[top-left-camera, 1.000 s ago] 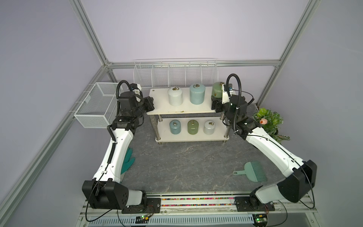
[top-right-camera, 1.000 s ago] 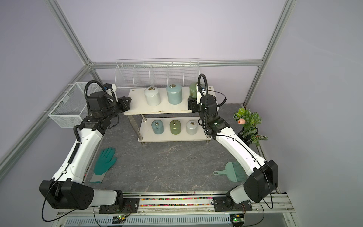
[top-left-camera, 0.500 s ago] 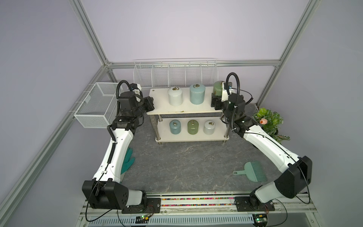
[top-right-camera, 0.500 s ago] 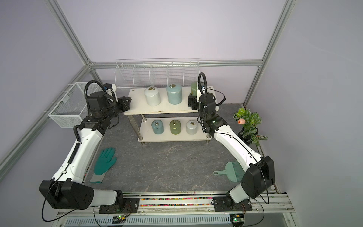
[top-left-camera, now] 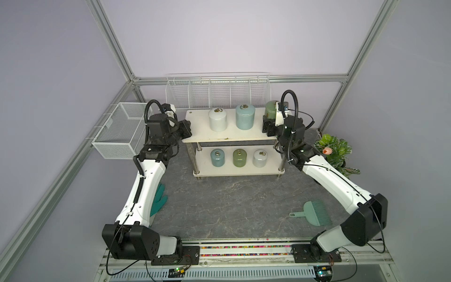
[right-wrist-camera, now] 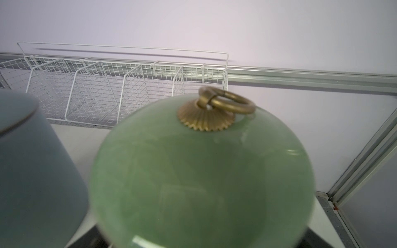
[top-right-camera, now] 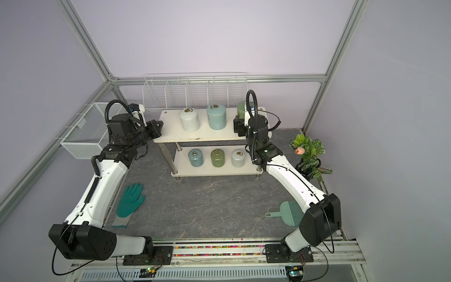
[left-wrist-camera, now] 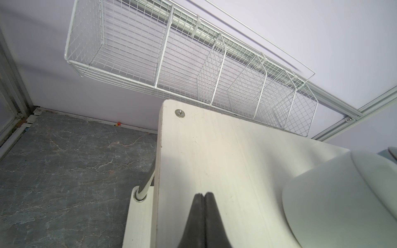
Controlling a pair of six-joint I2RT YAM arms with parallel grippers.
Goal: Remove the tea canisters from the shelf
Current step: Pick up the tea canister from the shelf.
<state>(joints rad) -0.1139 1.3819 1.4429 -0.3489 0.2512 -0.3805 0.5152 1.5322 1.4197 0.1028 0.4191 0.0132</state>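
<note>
only partly visible behind the right arm: green canister

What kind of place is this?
Probably a robotics lab test cell: an aluminium frame with plain walls encloses the tabletop, two robot arms sit on a front rail, and the shelf of tea canisters looks staged.
</note>
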